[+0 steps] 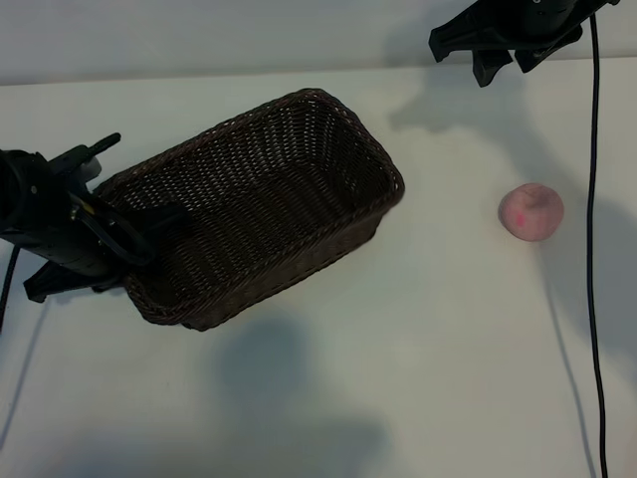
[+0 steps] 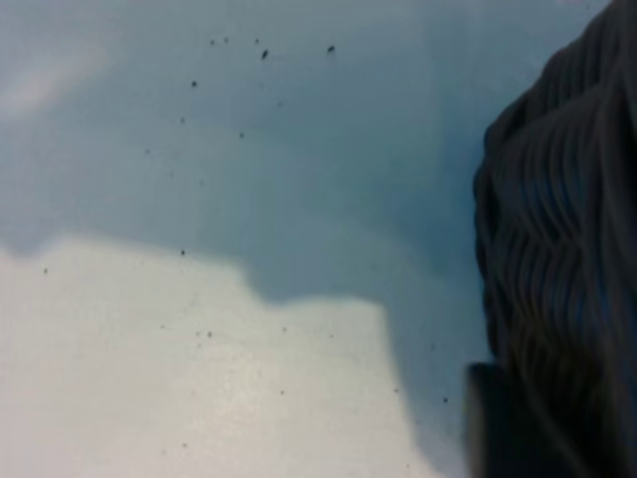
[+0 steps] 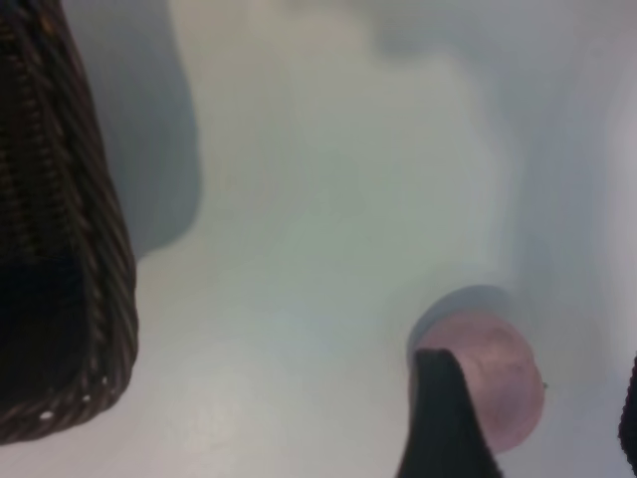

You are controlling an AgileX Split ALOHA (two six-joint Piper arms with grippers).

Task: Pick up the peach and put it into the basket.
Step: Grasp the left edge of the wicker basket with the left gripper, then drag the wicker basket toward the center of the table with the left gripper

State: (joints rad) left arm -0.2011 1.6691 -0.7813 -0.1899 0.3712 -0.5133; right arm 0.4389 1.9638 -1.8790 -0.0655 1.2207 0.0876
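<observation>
The peach (image 1: 530,211), small, round and pale pink, lies alone on the white table at the right; the right wrist view shows the peach (image 3: 498,383) partly behind one dark finger. My right gripper (image 1: 506,62) hangs open and empty at the table's far right, apart from the peach and above it. The dark-brown wicker basket (image 1: 299,100) lies slantwise at centre left, empty. My left gripper (image 1: 139,244) is at the basket's left end, right at its rim. The left wrist view shows the woven basket wall (image 2: 557,249) close up.
A black cable (image 1: 594,249) runs down the table's right side, just right of the peach. Bare white table lies between the basket and the peach. The basket's corner (image 3: 70,259) shows in the right wrist view, well away from the peach.
</observation>
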